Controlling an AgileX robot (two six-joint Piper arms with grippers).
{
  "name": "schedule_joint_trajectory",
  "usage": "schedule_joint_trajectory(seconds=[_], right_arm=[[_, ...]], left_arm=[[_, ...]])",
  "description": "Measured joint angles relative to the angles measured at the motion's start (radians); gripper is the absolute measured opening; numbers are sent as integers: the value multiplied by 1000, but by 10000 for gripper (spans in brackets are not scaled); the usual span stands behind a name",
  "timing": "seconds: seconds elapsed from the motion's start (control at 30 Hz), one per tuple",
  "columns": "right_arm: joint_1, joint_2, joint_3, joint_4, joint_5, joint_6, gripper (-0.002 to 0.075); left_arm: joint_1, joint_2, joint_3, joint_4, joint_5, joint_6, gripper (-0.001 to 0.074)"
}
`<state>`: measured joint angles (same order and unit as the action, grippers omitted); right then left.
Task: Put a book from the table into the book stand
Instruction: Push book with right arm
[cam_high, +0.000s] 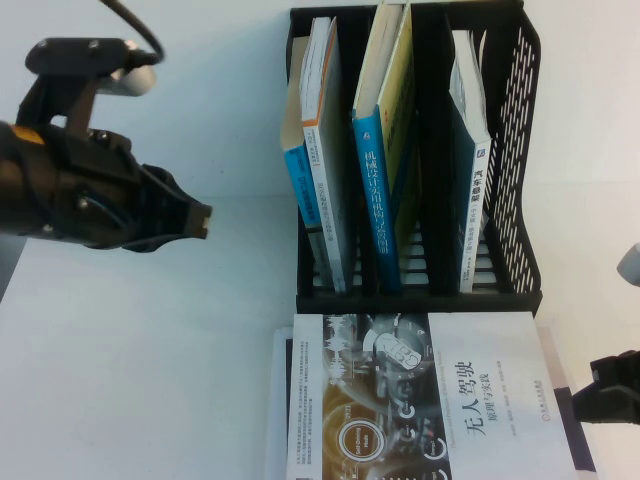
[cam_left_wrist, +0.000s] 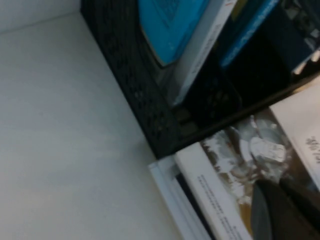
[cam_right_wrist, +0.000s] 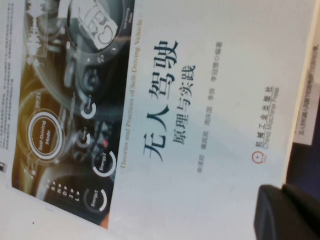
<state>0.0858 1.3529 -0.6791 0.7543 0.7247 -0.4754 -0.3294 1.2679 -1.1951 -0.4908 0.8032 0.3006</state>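
While the book (cam_high: 430, 395) lies flat before the book stand (cam_high: 510, 150), the closed left tool (cam_high: 200, 220) hovers; right tool's (cam_high: 600, 395) closed too.

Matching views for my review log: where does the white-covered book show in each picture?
High view: the book lies bottom centre, before the book stand.
Left wrist view: lower right, beside the stand's corner.
Right wrist view: fills the frame.
Shared landmark: its dark dashboard graphic.

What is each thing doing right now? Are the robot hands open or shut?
book: lying flat on the table, on top of a pile, cover up.
book stand: upright, books standing in its slots.
left gripper: shut, empty, in the air left of the stand.
right gripper: beside the book's right edge.
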Motion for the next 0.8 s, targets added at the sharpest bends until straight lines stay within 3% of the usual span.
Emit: schedule_joint_trajectory(seconds=[0.13,0.27,0.47,0.8], right_arm=[[0,0,0,5,1,0,-3],[0,0,0,7,1,0,-3],[0,0,0,23,1,0,-3],[0,0,0,78,1,-4,-3]], left_arm=[[120,57,-1,-264,119,198,-4],[165,144,-1,-467,213,289,-4],[166,211,24,-578,208,324,-4],[216,198,253,-753,180,436,-4]])
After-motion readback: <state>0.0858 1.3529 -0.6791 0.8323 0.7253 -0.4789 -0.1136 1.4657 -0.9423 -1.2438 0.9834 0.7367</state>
